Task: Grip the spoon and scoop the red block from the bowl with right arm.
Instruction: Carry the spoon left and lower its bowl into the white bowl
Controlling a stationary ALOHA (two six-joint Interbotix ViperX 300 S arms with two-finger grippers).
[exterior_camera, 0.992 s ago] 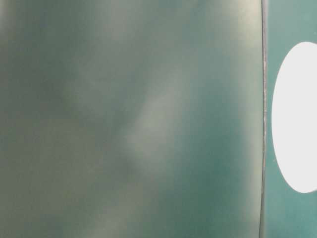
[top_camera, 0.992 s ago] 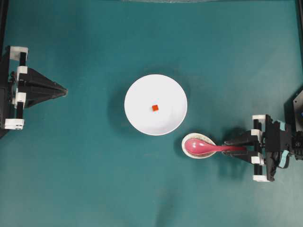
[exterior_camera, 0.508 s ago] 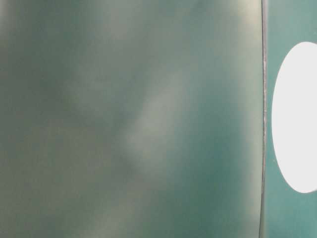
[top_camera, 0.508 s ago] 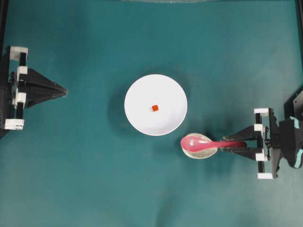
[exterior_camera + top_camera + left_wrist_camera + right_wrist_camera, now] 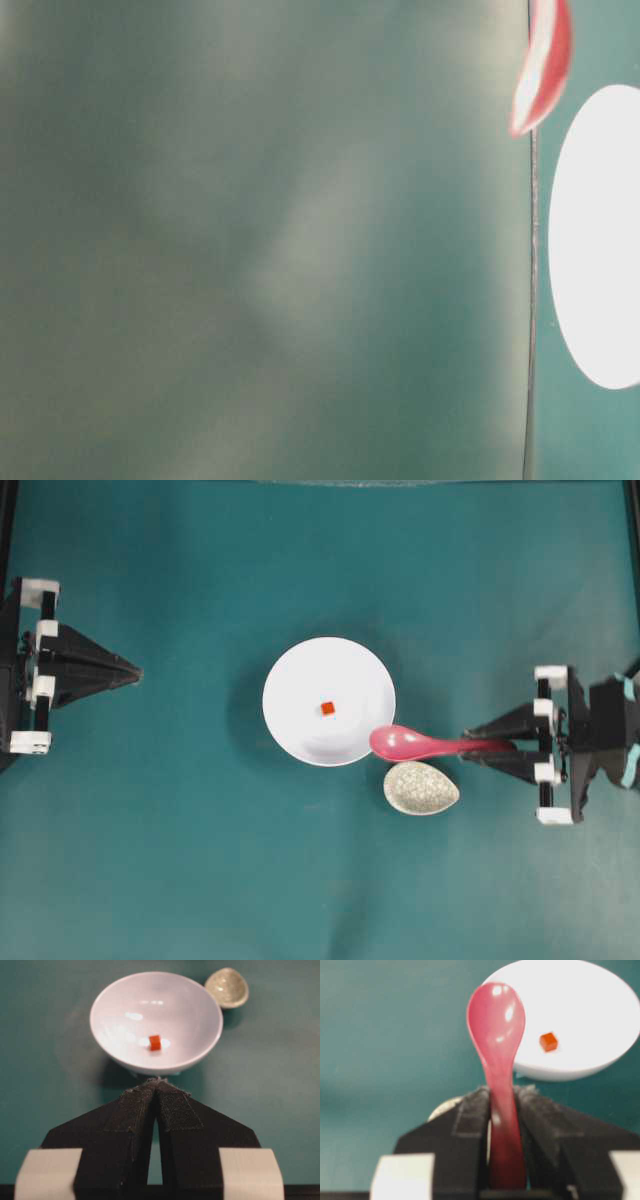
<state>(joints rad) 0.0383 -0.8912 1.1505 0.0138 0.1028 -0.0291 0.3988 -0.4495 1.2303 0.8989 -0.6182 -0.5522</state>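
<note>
My right gripper (image 5: 492,748) (image 5: 503,1091) is shut on the handle of the pink spoon (image 5: 415,745) (image 5: 496,1025), held level above the table. The spoon's scoop hangs over the lower right rim of the white bowl (image 5: 300,720) (image 5: 590,1000) (image 5: 130,1005). A tiny red block (image 5: 327,708) (image 5: 548,1041) (image 5: 155,1042) lies at the bowl's middle, left of the scoop. The spoon's tip (image 5: 542,65) shows blurred in the table-level view above the bowl (image 5: 600,240). My left gripper (image 5: 135,670) (image 5: 157,1081) rests shut and empty at the far left, pointing at the bowl.
A small speckled teardrop dish (image 5: 421,787) (image 5: 228,987) sits empty on the teal table just below the spoon, right of the bowl's lower edge. A blurred surface fills most of the table-level view.
My right gripper lifted the spoon out of the speckled dish and carried it up and left, so the scoop now overlaps the bowl's rim. The left arm stayed still.
</note>
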